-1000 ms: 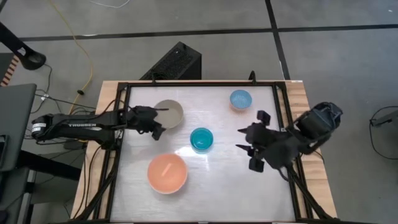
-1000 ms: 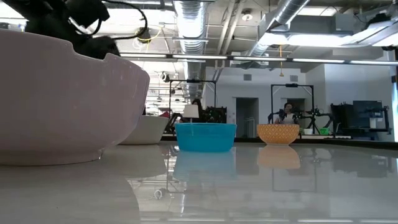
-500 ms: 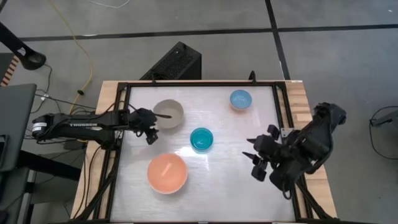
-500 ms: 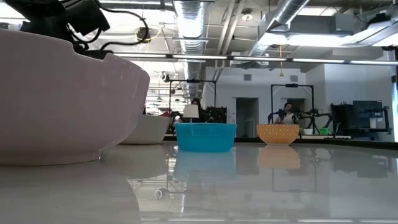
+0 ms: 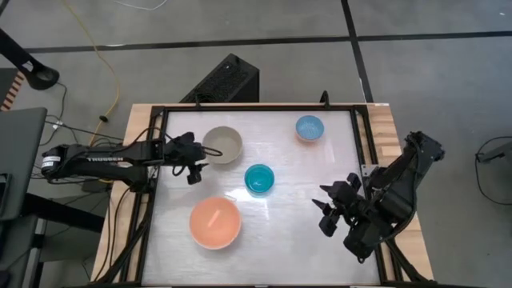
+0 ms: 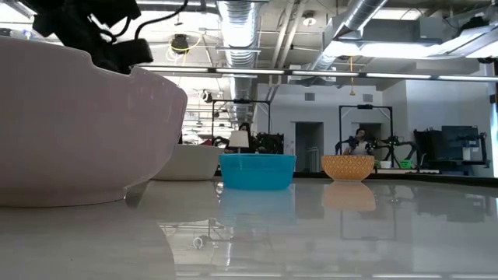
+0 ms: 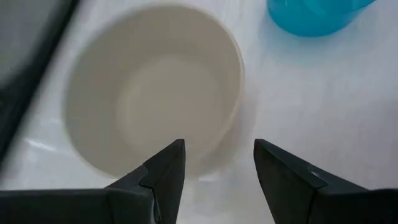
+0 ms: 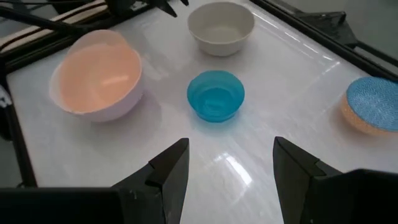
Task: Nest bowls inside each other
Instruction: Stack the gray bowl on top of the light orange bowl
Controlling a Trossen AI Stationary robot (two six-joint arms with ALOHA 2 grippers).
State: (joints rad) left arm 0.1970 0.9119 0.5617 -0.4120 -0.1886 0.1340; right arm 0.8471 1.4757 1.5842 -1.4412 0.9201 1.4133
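Note:
Four bowls stand apart on the white table [image 5: 296, 248]: a grey-beige bowl [image 5: 222, 145] at the far left, a small teal bowl [image 5: 258, 178] in the middle, a light blue bowl [image 5: 310, 127] with a tan outside at the far right, and a salmon-pink bowl [image 5: 215, 222] near the front left. My left gripper [image 5: 193, 160] stands open just left of the grey-beige bowl [image 7: 155, 87], pointing at it. My right gripper [image 5: 326, 214] hangs open over the table's right side, with nothing between its fingers [image 8: 169, 175]. My left gripper has one fingertip [image 7: 177, 152] in front of the grey-beige bowl's near rim [image 7: 199, 168]. I cannot tell whether it touches the bowl, which stands upright on the table.
A black frame [image 5: 240, 107] runs around the table. Bare table lies between the teal bowl and my right gripper and along the near edge. In the low view the pink bowl [image 6: 78, 124] fills the left, and the room stretches out beyond.
My right gripper has come down and gone toward the table's near edge, rolling about its own line. My left gripper has rolled in place beside the grey-beige bowl. That bowl has slid a little toward the table's right and stays upright.

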